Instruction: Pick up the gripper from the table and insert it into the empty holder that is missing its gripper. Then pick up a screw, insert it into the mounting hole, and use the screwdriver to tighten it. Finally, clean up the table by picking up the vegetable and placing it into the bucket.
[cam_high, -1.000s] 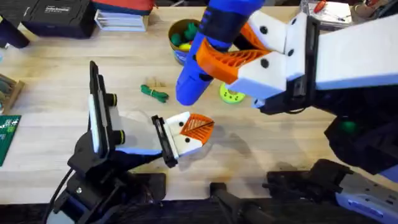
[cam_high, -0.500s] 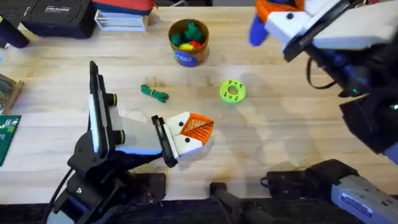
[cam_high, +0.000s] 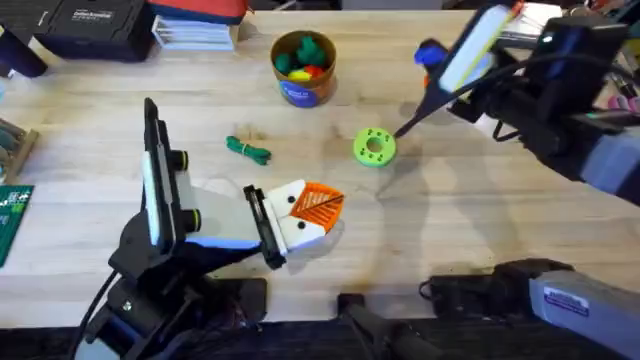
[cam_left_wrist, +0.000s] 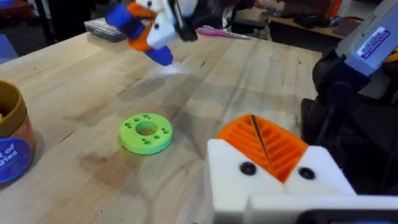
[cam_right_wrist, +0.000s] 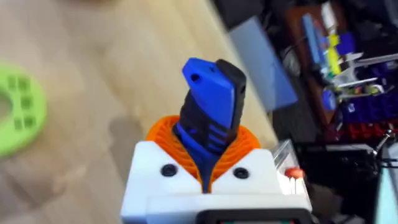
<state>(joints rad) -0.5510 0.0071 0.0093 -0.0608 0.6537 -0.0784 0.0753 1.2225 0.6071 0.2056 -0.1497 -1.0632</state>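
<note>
From overhead, the tabletop (cam_high: 90, 120) carries one bucket (cam_high: 303, 85) at the far middle with green, red and yellow toys inside, one bent green vegetable (cam_high: 248, 150) near it, and one green disc (cam_high: 375, 146).

In the left wrist view, the left gripper (cam_left_wrist: 267, 163) has its fingers closed together.

In the right wrist view, the right gripper (cam_right_wrist: 208, 163) grips one blue screwdriver (cam_right_wrist: 210, 109), at the middle.

Even, bright light falls on the worktop (cam_high: 480, 230), casting soft shadows. The right arm (cam_high: 530, 80) smears with motion blur; both wrist views blur toward their backgrounds.
</note>
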